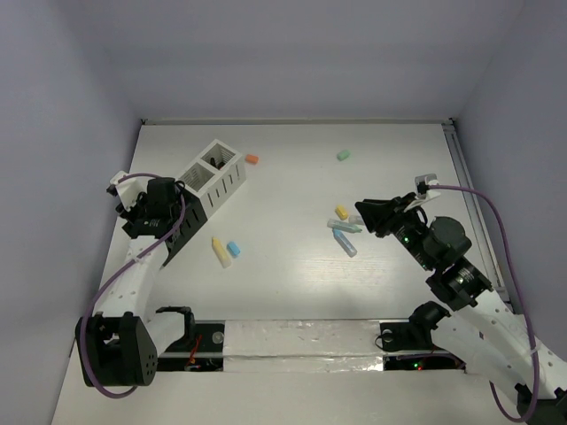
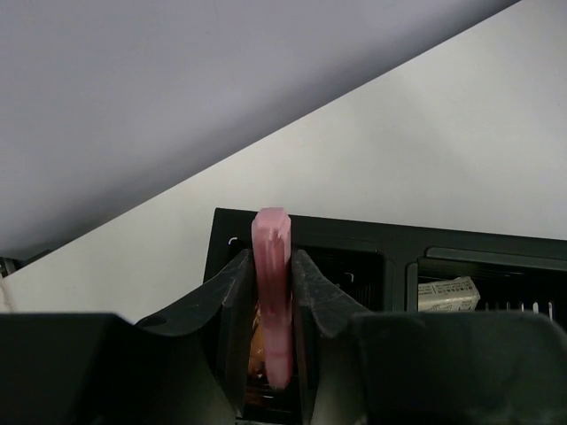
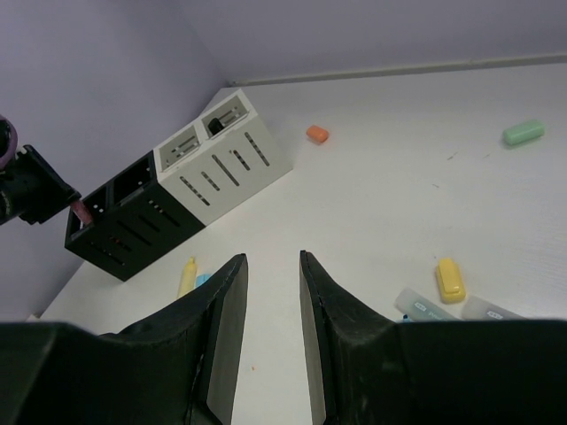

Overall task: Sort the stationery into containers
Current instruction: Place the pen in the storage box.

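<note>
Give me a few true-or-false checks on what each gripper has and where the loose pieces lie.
1. The left gripper grips a pink stick above the black box. True.
2. The right gripper carries a yellow block. False: its jaws are open and empty, and the yellow block lies on the table.
3. The orange piece sits inside the white box. False: it lies on the table beside that box.
4. A green piece lies loose on the table, away from both boxes. True.
</note>
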